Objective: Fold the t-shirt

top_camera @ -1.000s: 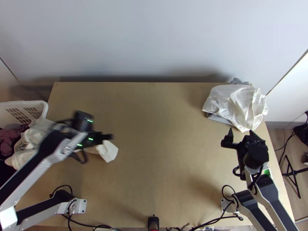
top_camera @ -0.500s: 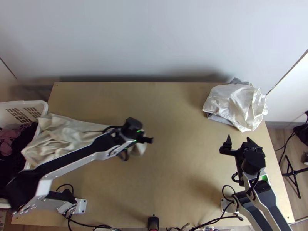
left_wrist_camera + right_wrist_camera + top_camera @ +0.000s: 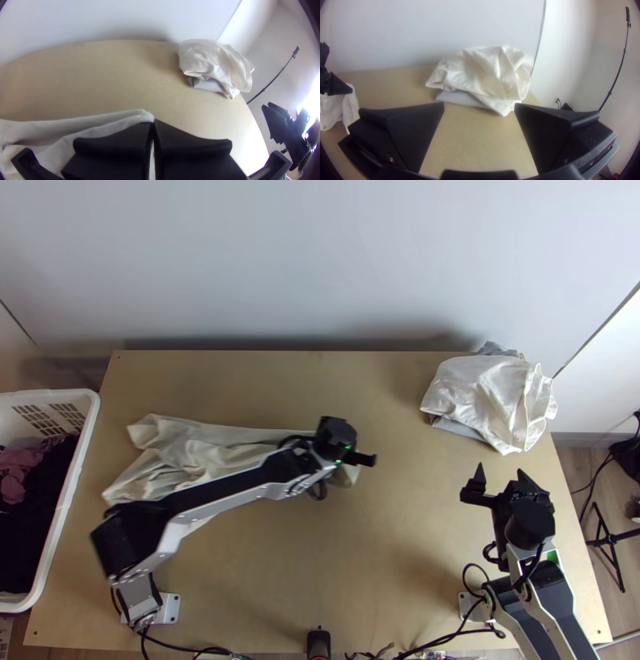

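One t-shirt lies crumpled inward from the table's left edge, pinched by the closed left gripper; the right gripper gapes empty. All folding remains.

Bright light; soft shadow low on the smooth pale wall; white glare edges the left wrist view, where the light wooden table bows and corners darken.

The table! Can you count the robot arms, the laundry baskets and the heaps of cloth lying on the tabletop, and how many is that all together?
Robot arms: 2 (left arm, right arm)
Laundry baskets: 1 (white basket)
Cloth heaps: 2 (cream cloth in the left arm's jaws, white and grey pile at the far right)
Total: 5
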You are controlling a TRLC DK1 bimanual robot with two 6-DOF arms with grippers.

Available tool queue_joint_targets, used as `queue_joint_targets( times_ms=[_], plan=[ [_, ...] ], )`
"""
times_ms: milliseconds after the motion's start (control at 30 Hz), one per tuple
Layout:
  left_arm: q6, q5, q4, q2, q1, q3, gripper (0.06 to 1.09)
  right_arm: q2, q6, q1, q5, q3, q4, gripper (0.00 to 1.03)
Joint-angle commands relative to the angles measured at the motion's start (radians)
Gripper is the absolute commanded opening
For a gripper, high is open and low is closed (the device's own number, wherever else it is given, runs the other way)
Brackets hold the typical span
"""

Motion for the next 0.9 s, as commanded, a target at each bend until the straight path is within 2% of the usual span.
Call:
queue_joint_targets(
  times_ms=[0,267,467,667,867],
  plan=[
    [-0.031,-0.022,0.042,0.177,-0.056,0.195,0.10,-0.047,-0.002,-0.017,0.001,0.000,-0.017,0.98],
    [-0.044,-0.068,0.016,0.441,-0.098,0.563,0.10,-0.158,-0.005,-0.037,0.002,0.008,-0.103,0.98],
    [-0.060,-0.068,-0.033,0.600,-0.148,0.794,0.10,-0.245,-0.016,-0.045,0.002,0.008,-0.147,0.98],
    [-0.089,-0.068,-0.062,0.633,-0.182,0.813,0.10,-0.319,-0.028,-0.066,0.002,-0.006,-0.176,0.98],
    [-0.086,-0.071,-0.167,0.565,-0.095,0.803,0.10,-0.345,-0.025,-0.060,-0.001,-0.029,-0.196,0.98]
  ],
)
